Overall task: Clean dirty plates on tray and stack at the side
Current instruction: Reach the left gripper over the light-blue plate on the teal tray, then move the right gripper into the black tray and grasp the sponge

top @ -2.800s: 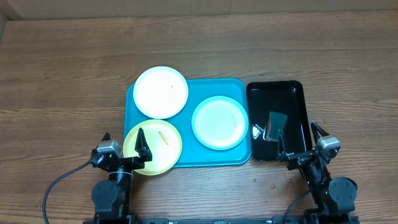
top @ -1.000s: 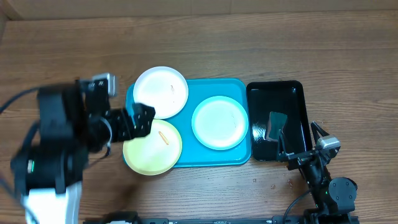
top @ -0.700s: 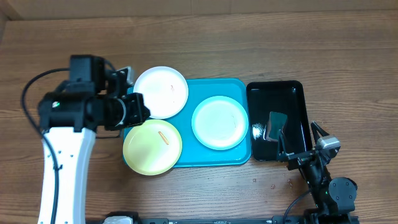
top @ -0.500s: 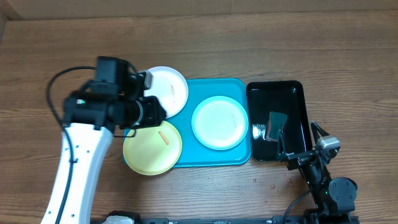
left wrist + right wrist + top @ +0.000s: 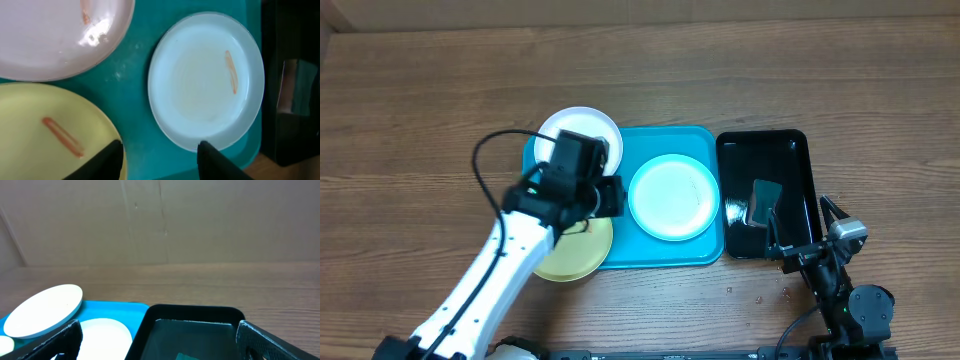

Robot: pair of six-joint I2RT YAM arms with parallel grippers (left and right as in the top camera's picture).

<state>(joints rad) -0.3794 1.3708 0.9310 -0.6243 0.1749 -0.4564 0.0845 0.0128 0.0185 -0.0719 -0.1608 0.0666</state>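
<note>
The left gripper (image 5: 161,164) hangs over the turquoise tray (image 5: 134,102), its two dark fingers (image 5: 106,159) apart with only bare tray surface showing between them. Just ahead of the gripper, toward its right finger, the pale mint-blue plate (image 5: 200,85) lies flat on the tray, its near rim close to that fingertip, with a thin orange smear on its right half. Beside the left finger lies the yellow-green plate (image 5: 35,145), marked with a slanted orange streak; the overhead view shows it overhanging the tray's near left corner. Farther ahead and to the gripper's left is the white plate (image 5: 45,45), also carrying a small orange mark right of its middle. All three plates lie apart, none stacked. The right gripper (image 5: 161,347) hovers near the table's (image 5: 420,100) front edge, its fingers spread wide and holding nothing. Directly ahead of it is the glossy black tray (image 5: 192,315), which holds a dark rectangular object (image 5: 763,200); the turquoise tray lies ahead to its left.
</note>
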